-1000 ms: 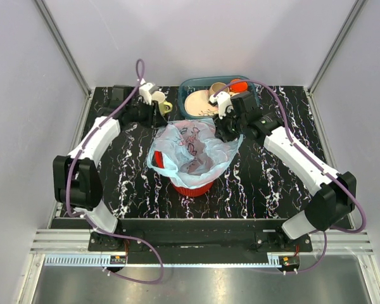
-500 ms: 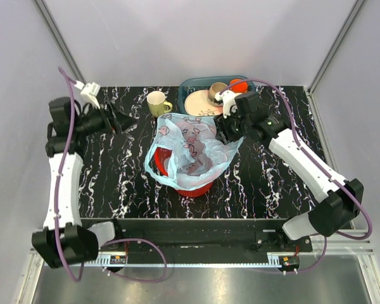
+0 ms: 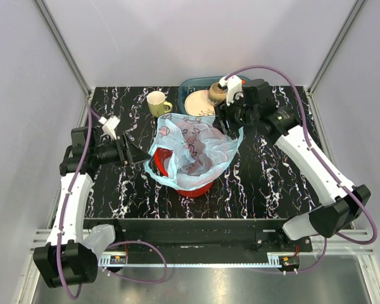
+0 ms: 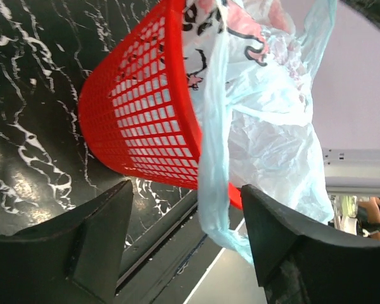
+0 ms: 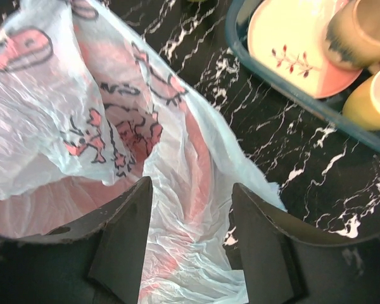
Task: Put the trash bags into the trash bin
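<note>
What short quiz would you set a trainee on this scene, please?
1. True or false: the bag lies wholly inside the basket.
2. Where is the mug? A: in the basket. B: on the table, left of the tray. C: under the bag.
3. How do the jaws of the left hand and the right hand stand?

Key
1. False: the bag spills over the rim.
2. B.
3. Both open.
</note>
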Controlling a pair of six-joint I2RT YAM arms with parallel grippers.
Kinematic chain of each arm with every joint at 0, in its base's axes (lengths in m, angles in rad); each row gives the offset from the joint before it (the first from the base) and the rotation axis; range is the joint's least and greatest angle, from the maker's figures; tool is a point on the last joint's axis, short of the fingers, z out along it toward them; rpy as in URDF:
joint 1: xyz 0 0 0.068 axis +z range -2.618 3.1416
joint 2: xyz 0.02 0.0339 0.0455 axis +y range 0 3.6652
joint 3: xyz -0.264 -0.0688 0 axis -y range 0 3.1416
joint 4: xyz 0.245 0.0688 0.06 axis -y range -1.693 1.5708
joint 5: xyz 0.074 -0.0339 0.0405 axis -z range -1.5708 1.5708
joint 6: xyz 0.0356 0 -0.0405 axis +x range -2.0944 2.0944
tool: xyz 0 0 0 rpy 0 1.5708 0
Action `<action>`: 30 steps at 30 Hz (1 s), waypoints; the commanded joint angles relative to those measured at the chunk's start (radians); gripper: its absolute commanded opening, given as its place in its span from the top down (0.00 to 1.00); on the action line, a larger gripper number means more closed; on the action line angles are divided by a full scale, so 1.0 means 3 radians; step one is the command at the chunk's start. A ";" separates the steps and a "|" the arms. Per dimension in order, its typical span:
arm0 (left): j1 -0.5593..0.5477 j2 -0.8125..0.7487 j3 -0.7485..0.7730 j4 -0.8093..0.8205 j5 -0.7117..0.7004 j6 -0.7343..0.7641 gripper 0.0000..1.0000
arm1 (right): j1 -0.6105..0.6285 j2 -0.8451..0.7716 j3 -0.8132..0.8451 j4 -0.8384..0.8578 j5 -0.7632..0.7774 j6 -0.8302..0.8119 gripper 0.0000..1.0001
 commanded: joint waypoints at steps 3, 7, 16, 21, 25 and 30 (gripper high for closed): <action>-0.0208 0.0009 -0.0121 0.0198 -0.0005 -0.0086 0.46 | -0.0236 0.0006 0.0460 -0.0226 -0.0017 0.0074 0.37; -0.0213 0.0075 -0.0168 0.0194 -0.0127 -0.0005 0.61 | -0.0385 0.0041 0.0491 -0.0349 0.0039 -0.0053 0.37; -0.0208 0.0183 -0.0152 0.0219 -0.0276 0.0067 0.72 | -0.0595 0.0256 0.0308 -0.0487 -0.0293 -0.0371 0.48; -0.0208 0.0310 -0.0239 0.0219 -0.0520 0.0088 0.83 | -0.0595 0.0333 0.0128 -0.0396 -0.0344 -0.0427 0.88; -0.0208 0.0510 -0.0285 0.0224 -0.0730 0.0077 0.93 | -0.0600 0.0420 -0.0015 -0.0314 -0.0339 -0.0422 1.00; -0.0254 0.0735 -0.0331 0.0382 -0.0863 -0.0020 0.98 | -0.0600 0.0456 -0.0189 -0.0186 -0.0370 -0.0361 1.00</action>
